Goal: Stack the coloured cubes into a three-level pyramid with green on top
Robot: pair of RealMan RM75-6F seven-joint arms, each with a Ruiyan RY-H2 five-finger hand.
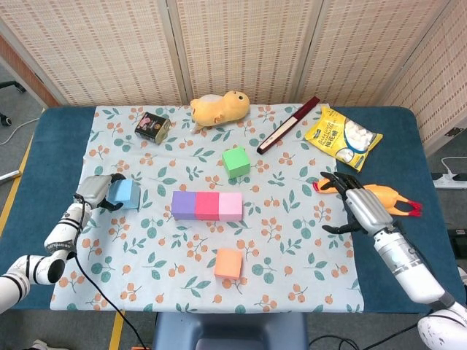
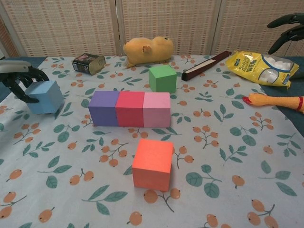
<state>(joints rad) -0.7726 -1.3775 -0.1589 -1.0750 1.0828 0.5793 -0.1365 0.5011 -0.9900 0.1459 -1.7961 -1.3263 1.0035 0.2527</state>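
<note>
My left hand [image 1: 93, 191] sits at the left edge of the floral cloth [image 1: 292, 240], its fingers [image 2: 21, 76] curled round the blue cube [image 1: 125, 193]. From the chest view the dark fingertips wrap the cube's near-left corner, and the cube looks tilted, but I cannot tell whether it has left the cloth. I read this as a grasp on the blue cube.

To the right of that hand, well apart from it, I see the base row: purple cube [image 1: 183, 205], red cube [image 1: 207, 205] and pink cube [image 1: 230, 205], touching side by side in a straight line. Nothing stands on top of them. The green cube [image 1: 236, 161] rests alone behind the pink end of the row, near it but not touching. The orange cube [image 1: 228, 263] sits alone in front of the row, closer to me.

My right hand [image 1: 355, 208] hovers off the right side of the cloth, fingers spread and holding nothing, far from every cube. Just beside it lies a rubber chicken [image 1: 390, 197].

Along the far edge I see a small tin [image 1: 152, 125], a yellow plush toy [image 1: 220, 108], a dark long box [image 1: 287, 125] and a yellow snack bag [image 1: 342, 136].
</note>
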